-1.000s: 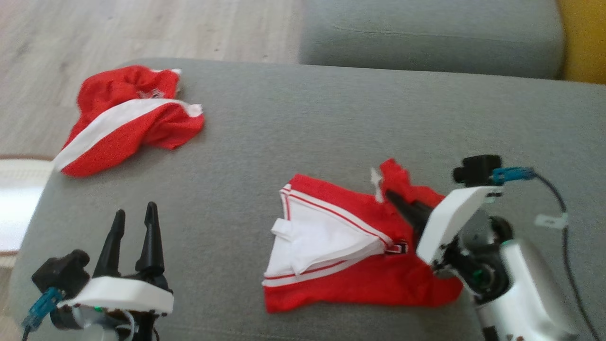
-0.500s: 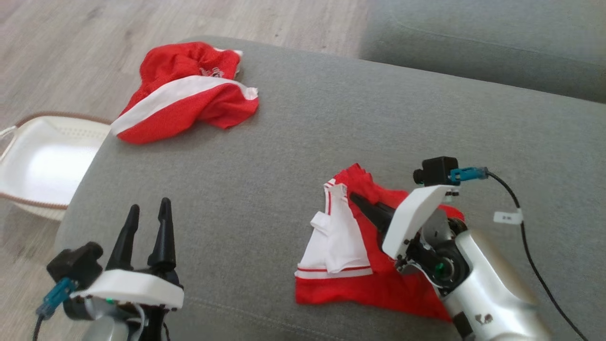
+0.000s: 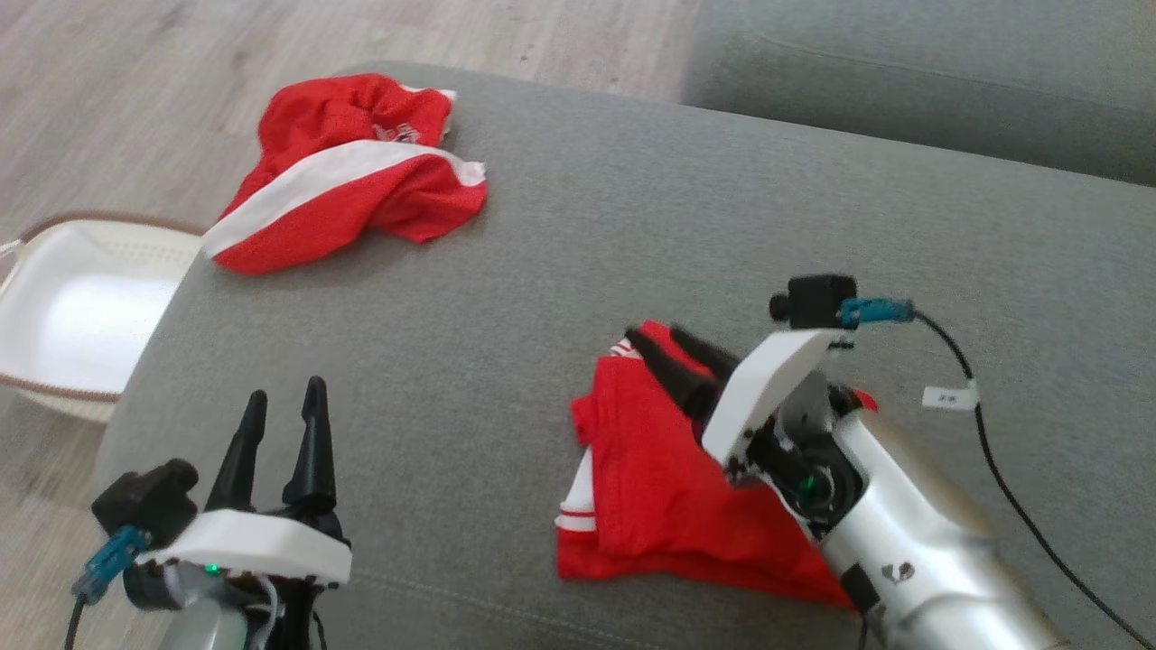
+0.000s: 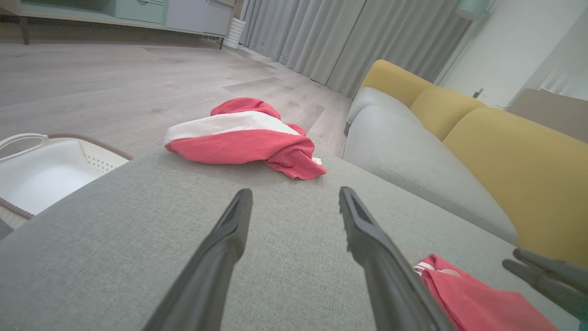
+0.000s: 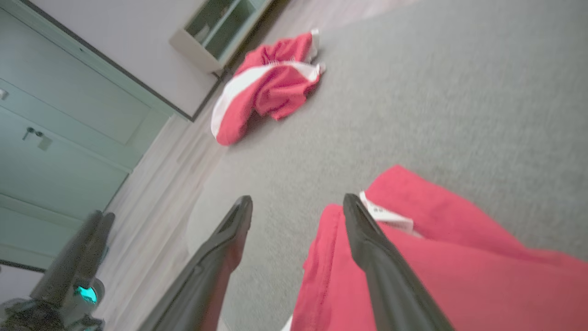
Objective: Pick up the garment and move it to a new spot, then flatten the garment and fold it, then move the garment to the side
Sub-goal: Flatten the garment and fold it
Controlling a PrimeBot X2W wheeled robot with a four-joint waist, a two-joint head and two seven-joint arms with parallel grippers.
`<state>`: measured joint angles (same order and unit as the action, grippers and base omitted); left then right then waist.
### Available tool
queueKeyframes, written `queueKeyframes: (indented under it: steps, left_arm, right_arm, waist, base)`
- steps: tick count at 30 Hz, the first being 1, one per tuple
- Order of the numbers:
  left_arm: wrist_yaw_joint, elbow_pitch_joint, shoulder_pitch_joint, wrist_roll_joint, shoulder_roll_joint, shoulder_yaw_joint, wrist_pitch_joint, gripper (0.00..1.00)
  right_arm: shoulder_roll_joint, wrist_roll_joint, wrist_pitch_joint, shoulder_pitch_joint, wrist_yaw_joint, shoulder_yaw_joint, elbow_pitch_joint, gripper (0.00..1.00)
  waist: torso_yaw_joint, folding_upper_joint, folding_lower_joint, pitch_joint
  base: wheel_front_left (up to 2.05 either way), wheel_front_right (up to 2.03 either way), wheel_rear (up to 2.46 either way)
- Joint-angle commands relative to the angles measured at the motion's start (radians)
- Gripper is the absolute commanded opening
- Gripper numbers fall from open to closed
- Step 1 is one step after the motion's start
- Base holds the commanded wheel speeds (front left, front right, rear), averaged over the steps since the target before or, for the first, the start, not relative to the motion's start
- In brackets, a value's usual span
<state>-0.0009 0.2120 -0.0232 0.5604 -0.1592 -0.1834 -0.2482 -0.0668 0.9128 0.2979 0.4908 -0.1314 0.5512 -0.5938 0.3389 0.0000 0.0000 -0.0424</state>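
The garment [image 3: 650,487] seems soft and light; grip its nine o'clock edge. The right end effector [image 3: 655,336] and left end effector [image 3: 284,397] are open.

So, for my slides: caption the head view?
Open right tool over the folded red garment on a grey sofa; left tool open.

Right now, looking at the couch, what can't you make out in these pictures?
- Folded garment: in the head view, its right side is hidden behind the right gripper and its arm.
- Basket: in the head view, cut off by the left edge.
- Label on the folded garment: in the right wrist view, too blurred to read.
- Crumpled garment: in the head view, its print is too small to read.
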Motion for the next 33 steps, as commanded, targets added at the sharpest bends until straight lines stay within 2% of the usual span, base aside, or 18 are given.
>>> queueKeyframes:
  steps: [1,6,11,16,25,33]
  left_arm:
    - [-0.004,-0.029,-0.048,0.004,-0.012,0.038,-0.01,1.0]
    - [-0.001,-0.036,-0.04,0.004,-0.012,0.056,-0.011,1.0]
    - [-0.008,-0.057,-0.024,-0.005,-0.009,0.073,-0.013,1.0]
    - [-0.018,-0.078,-0.009,-0.028,-0.001,0.092,-0.013,1.0]
    - [-0.012,-0.092,0.009,-0.143,-0.002,0.115,-0.013,1.0]
    - [-0.006,-0.109,0.02,-0.234,0.011,0.153,-0.013,1.0]
  right_arm:
    - [0.011,0.009,-0.024,0.053,0.001,0.009,0.047,1.0]
    - [-0.076,-0.002,-0.139,0.069,0.001,-0.015,0.125,1.0]
    - [-0.194,-0.084,-0.261,0.037,0.001,-0.041,0.197,1.0]
    - [-0.253,-0.184,-0.381,-0.038,0.001,-0.095,0.249,1.0]
    - [-0.227,-0.365,-0.507,-0.184,0.001,-0.222,0.252,1.0]
    - [-0.161,-0.519,-0.546,-0.266,0.001,-0.31,0.231,1.0]
  waist:
    - [-0.017,0.0,0.0,0.004]
    - [-0.062,0.0,0.0,0.014]
    - [-0.106,0.0,0.0,0.028]
    - [-0.163,0.0,0.0,0.041]
    - [-0.267,0.0,0.0,0.056]
    - [-0.307,0.0,0.0,0.06]
  base:
    - [0.0,0.0,0.0]
    - [0.0,0.0,0.0]
    - [0.0,0.0,0.0]
    - [0.0,0.0,0.0]
    - [0.0,0.0,0.0]
    - [0.0,0.0,0.0]
